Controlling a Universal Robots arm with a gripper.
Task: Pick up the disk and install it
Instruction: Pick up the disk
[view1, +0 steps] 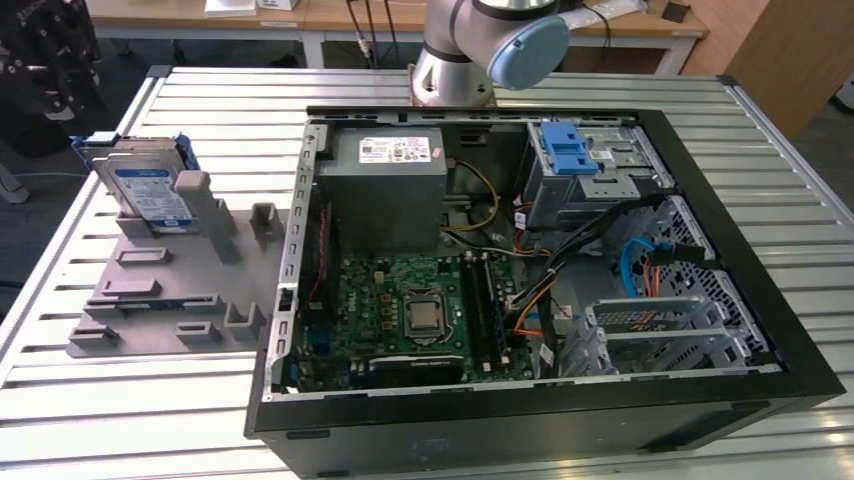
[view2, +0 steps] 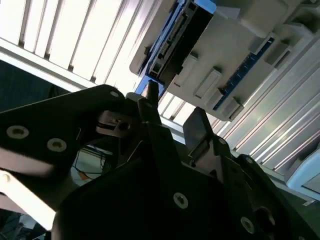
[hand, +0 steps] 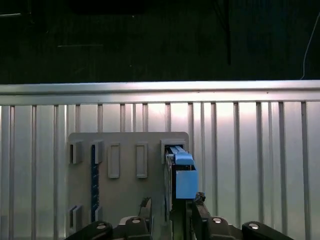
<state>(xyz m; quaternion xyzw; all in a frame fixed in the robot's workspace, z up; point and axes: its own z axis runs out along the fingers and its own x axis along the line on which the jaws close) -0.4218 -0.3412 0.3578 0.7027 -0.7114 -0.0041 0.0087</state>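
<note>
Disk upright on edge (blue rails), in grey holder.

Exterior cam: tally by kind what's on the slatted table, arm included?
disk: 1
grey holder fixture: 1
open computer case: 1
robot arm: 1
memory stick: 1
Total: 5

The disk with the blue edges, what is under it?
The disk stands on edge in a slot of the grey holder, which lies on the slatted metal table. Its bottom edge is hidden inside the slot.
</note>
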